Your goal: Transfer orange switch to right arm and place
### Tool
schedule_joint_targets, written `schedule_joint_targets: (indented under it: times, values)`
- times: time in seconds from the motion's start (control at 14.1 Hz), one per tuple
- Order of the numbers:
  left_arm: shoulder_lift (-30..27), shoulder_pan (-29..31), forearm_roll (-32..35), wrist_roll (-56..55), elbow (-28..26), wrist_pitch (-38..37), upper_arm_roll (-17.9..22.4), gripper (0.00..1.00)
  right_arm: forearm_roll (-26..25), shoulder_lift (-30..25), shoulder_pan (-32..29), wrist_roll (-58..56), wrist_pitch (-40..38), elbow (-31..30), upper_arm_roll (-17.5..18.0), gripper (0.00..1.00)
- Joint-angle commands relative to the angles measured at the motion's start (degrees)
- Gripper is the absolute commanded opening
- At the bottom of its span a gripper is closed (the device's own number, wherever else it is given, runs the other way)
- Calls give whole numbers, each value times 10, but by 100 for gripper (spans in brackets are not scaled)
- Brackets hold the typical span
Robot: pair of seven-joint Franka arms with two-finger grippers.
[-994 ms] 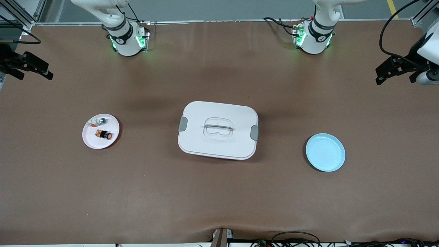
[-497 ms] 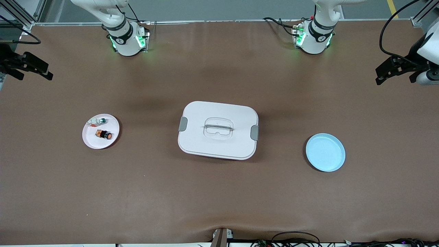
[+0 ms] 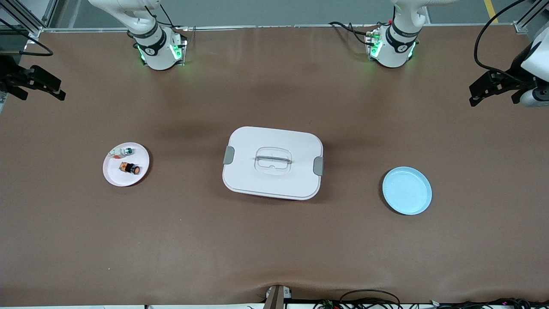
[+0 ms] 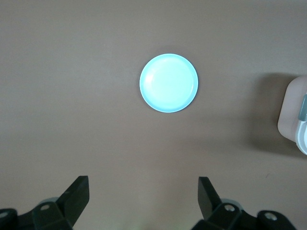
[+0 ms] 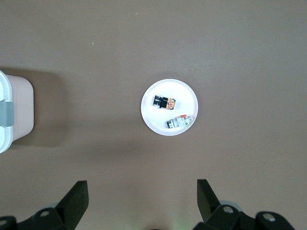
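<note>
The orange switch [image 3: 130,168] is a tiny black cylinder with an orange end. It lies on a small white plate [image 3: 115,177] toward the right arm's end of the table, and it also shows in the right wrist view [image 5: 164,102]. My right gripper [image 3: 43,94] is open and empty, high over the table edge at that end; its wrist view shows the jaws wide apart [image 5: 141,201]. My left gripper [image 3: 493,101] is open and empty, high over the left arm's end of the table [image 4: 143,201].
A tiny white-and-green part [image 3: 121,151] shares the white plate. A large white lidded box [image 3: 272,162] with grey latches sits mid-table. An empty light blue plate [image 3: 406,190] lies toward the left arm's end and shows in the left wrist view [image 4: 169,83].
</note>
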Motion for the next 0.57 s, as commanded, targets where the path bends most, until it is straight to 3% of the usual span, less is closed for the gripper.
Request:
schedule_joint_targets:
  times: [0.0, 0.5]
  values:
    - [2, -3, -4, 11, 6, 1, 3, 100, -5, -13, 2, -4, 1, -8, 1, 100]
    - [3, -6, -3, 10, 18, 0, 3, 100, 8, -11, 1, 4, -6, -9, 0, 100]
